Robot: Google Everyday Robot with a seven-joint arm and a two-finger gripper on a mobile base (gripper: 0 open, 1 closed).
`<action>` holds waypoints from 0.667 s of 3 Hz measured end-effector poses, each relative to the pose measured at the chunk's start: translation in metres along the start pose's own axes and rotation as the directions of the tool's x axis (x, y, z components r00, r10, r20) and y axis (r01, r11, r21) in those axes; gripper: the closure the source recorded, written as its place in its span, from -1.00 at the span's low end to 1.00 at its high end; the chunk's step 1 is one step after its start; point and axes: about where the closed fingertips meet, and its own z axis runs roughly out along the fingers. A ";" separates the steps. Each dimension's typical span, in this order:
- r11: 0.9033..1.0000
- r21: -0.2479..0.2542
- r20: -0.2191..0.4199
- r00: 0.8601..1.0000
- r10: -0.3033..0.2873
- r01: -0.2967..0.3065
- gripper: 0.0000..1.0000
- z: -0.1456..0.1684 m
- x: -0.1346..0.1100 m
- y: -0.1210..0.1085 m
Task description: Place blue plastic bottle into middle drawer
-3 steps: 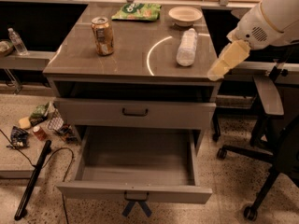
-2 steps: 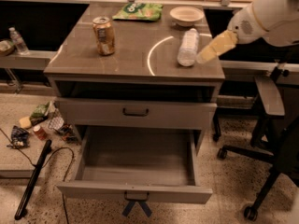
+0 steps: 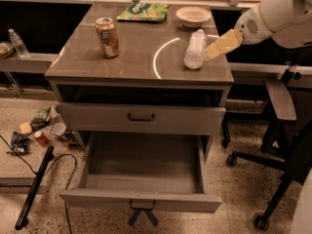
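On the table (image 3: 131, 62), the bottle (image 3: 196, 48) lies on its side, the gripper (image 3: 211, 51) just beside it; it grips nothing. Below, the ribboned drawer (image 3: 141, 201) stands open.

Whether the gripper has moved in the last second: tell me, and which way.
Yes. The gripper has moved left, from the right edge of the table to right beside the blue plastic bottle, which has stayed put.

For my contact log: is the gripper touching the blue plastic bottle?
Cannot tell. Camera view: the gripper meets the blue plastic bottle at its right edge; depth unclear.
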 end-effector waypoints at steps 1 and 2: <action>0.999 0.035 -0.003 0.999 0.035 -0.035 -1.00 0.009 -0.002 -0.004; 0.983 0.158 -0.032 0.995 0.096 -0.090 -1.00 0.025 -0.013 -0.022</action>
